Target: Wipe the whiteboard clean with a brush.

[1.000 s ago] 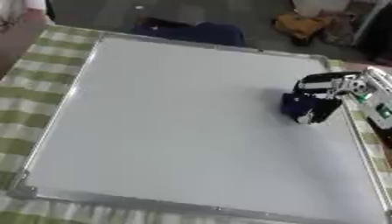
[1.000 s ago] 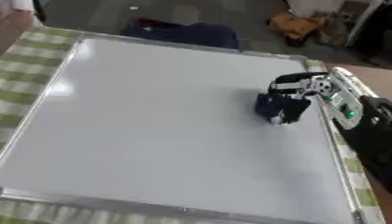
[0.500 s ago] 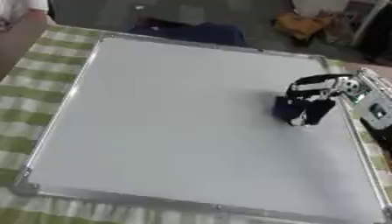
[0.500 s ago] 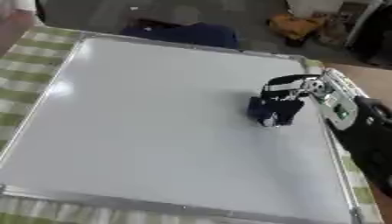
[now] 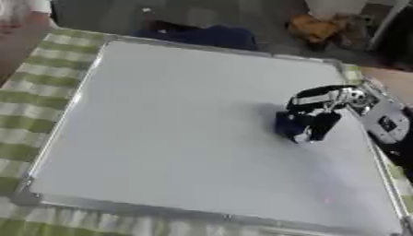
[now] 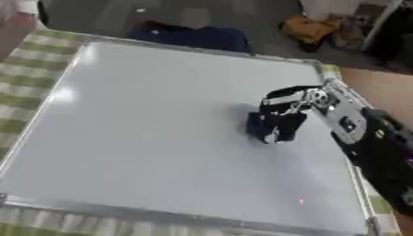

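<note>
Whiteboard (image 5: 177, 133) lies flat on the table (image 5: 48, 87), which carries a green-and-white checked cloth; silver frame visible on all sides, board slightly askew in both views. Surface reads blank grey-white: no pen marks made out, only a small pinkish speck near the lower right, nature unclear. Brush (image 5: 297, 124), a dark blue block, sits on the right-centre of the board, pressed down to the surface as far as can be judged. Right hand (image 6: 286, 108) comes in from the right edge, fingers curled down over the brush and clamped on it, wrist and forearm trailing off toward the lower right. Left hand not visible in either view. Key relation: brush is directly under the right hand, so no reach is needed; the large unswept expanse of board lies to the left and toward the near edge from the hand, with a narrow strip between brush and right frame. Brush's long axis cannot be told, since the fingers hide most of it. Judgement: wiping step in hand, board looks largely clean, so remaining work is probably coverage passes. Next move likely calls for a sweep leftward or toward the near edge, keeping the brush flat. Risk: brush tipping onto an edge. Dark blue cloth (image 5: 206, 36) lies beyond the far frame, well apart.
</note>
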Robot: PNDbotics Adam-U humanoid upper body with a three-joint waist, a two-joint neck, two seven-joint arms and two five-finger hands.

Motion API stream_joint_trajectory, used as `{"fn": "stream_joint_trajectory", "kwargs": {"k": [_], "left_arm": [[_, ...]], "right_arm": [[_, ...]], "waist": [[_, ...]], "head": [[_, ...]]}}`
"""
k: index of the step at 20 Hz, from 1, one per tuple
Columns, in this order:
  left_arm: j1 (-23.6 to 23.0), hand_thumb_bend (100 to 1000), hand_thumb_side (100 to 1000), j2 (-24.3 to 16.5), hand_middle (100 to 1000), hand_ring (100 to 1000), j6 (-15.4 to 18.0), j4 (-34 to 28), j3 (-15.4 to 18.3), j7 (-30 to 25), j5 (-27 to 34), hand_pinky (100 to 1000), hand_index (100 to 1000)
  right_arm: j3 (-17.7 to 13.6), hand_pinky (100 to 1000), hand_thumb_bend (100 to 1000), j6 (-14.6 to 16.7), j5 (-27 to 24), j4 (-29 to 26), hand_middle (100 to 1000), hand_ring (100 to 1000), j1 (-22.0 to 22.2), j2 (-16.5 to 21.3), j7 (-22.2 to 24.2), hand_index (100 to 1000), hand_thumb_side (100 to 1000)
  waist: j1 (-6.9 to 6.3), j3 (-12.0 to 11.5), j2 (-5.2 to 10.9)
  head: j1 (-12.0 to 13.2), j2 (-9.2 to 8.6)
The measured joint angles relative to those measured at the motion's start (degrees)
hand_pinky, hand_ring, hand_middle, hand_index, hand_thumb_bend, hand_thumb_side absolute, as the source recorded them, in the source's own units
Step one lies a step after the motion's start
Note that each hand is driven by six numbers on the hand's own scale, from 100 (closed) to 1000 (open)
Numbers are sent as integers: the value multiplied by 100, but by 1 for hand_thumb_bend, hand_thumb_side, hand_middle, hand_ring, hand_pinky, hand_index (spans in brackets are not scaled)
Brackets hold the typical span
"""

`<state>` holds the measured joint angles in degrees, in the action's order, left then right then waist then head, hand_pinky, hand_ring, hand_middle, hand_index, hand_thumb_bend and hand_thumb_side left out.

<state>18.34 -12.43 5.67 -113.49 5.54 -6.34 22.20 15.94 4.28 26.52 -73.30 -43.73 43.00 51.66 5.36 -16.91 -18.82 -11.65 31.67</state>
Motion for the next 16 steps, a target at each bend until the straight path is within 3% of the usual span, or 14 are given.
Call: {"fn": "stream_joint_trajectory", "kwargs": {"k": [7,16], "left_arm": [[-10,137,1000,33,547,555,-2,0,-1,4,27,558,404],[-70,139,1000,33,548,557,-13,0,1,65,41,559,406]], "right_arm": [[269,472,100,-166,-281,-721,361,548,87,-48,32,355,198],[532,432,100,-432,-418,-1877,356,529,196,-32,-200,350,216]], "waist": [[-15,61,51],[-29,283,197]], "head": [[46,64],[144,304]]}}
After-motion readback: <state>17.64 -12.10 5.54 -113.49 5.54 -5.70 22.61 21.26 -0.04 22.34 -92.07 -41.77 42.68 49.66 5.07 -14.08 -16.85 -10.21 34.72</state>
